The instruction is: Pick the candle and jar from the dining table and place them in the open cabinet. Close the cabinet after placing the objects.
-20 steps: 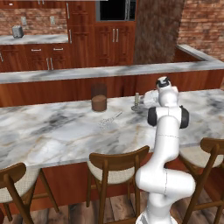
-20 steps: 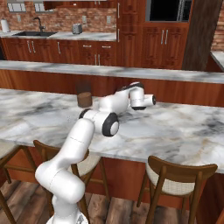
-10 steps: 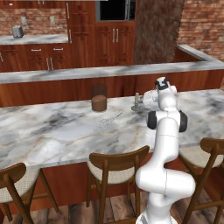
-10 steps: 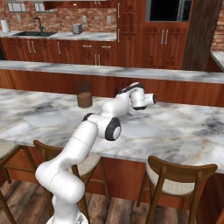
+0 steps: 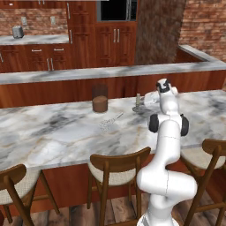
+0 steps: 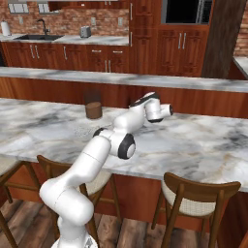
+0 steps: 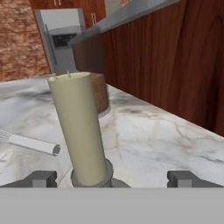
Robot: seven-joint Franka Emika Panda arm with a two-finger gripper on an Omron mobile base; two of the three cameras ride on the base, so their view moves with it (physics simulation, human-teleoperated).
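The candle (image 7: 81, 131), a cream stick in a dark metal holder, stands upright on the marble dining table (image 7: 153, 140). My gripper (image 7: 113, 179) is open, with one fingertip (image 7: 41, 178) on each side of the holder's foot and a gap to both. From the left base view the candle (image 5: 138, 102) is just left of my gripper (image 5: 148, 99). The jar (image 5: 100, 98), glass with brown contents, stands further left on the table (image 5: 53, 132); it also shows in the right base view (image 6: 93, 105) and behind the candle in the hand view (image 7: 100, 92). The open cabinet is out of view.
A whisk (image 5: 110, 121) lies on the table in front of the jar, its handle (image 7: 33, 144) left of the candle. A raised marble ledge (image 5: 110, 73) on a wooden wall runs close behind the table. Wooden stools (image 5: 117, 165) line the near side.
The hand has eased slightly lower and closer to the candle. The jaws stay wide open; candle and jar have not moved.
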